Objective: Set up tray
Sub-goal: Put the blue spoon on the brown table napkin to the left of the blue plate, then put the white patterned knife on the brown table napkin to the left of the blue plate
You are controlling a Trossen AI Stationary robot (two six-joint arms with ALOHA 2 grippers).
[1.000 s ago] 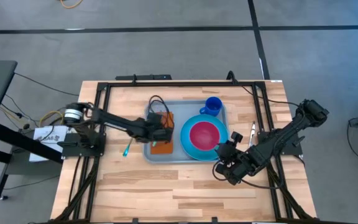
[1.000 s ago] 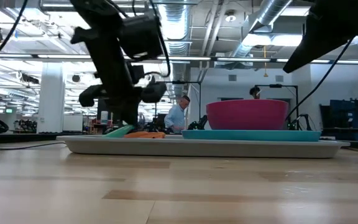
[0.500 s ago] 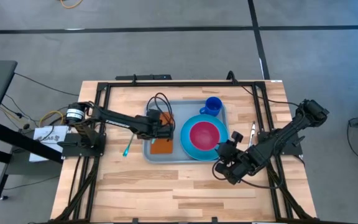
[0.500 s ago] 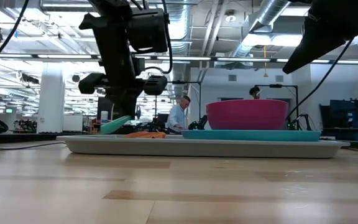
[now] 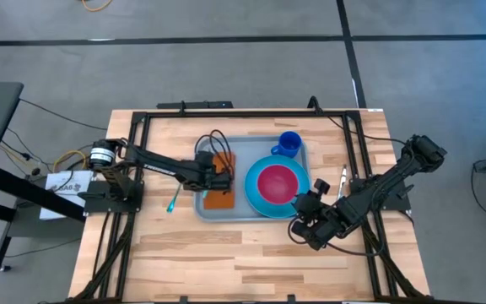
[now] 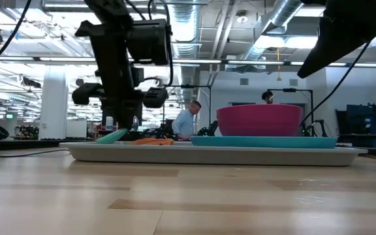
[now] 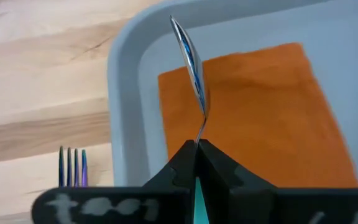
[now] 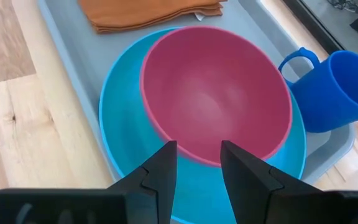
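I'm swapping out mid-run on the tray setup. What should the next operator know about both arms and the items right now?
Left end effector: shut on a spoon, held above the napkin at the tray's left end.
Right end effector: open, empty, waiting beside the tray's right end.
Done: napkin, plate with bowl on it, and cup are in the tray.
Left: set the spoon down; a fork lies on the table left of the tray.
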